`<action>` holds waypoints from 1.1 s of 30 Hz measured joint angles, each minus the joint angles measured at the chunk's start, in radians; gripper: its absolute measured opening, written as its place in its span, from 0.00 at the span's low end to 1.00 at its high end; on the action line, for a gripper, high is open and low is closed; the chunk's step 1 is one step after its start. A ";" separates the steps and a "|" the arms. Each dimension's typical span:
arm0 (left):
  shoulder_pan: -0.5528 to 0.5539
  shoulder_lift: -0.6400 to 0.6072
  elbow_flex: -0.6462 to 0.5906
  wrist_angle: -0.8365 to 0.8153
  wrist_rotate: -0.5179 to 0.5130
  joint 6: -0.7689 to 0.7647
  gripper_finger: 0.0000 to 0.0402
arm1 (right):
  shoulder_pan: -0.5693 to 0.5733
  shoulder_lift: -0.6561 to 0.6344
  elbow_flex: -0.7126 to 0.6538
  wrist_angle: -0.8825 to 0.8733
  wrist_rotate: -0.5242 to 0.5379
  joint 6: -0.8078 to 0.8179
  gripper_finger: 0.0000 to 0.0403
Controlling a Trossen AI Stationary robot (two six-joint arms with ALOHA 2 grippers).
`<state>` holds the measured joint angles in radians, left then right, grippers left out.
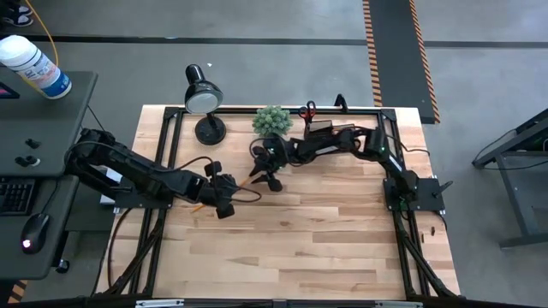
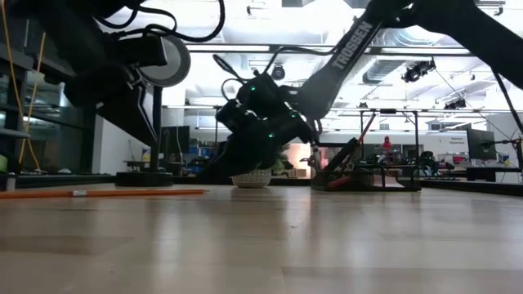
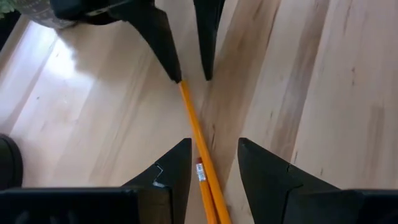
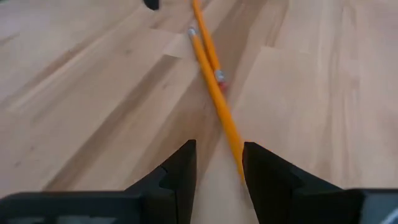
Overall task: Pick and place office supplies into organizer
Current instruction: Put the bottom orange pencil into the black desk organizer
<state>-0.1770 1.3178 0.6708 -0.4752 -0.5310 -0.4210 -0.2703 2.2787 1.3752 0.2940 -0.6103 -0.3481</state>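
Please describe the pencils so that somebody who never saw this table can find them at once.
Start at the black desk lamp at the wooden table's far edge, then come toward the middle, where the left gripper and right gripper face each other. The two orange pencils lie flat between them: the only long, thin, bright things on the bare wood.

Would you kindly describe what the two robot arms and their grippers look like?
Both arms are black and jointed, with black cables looping along them. The right arm carries white TROSSEN lettering, seen in the low view, and small green lights near its wrist. The left gripper and right gripper each have two dark, wedge-shaped fingers tapering to points.
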 joint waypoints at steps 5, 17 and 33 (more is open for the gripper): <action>0.000 0.000 0.000 -0.001 -0.004 0.006 0.29 | -0.001 0.036 0.064 -0.044 0.044 -0.001 0.30; 0.000 0.000 0.000 0.000 -0.010 0.031 0.29 | -0.018 0.033 0.065 -0.149 0.082 -0.059 0.30; 0.000 0.000 0.000 0.003 -0.013 0.056 0.29 | -0.015 0.032 0.063 -0.210 0.061 -0.082 0.07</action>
<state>-0.1772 1.3178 0.6708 -0.4727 -0.5442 -0.3653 -0.2852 2.3112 1.4387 0.0840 -0.5489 -0.4298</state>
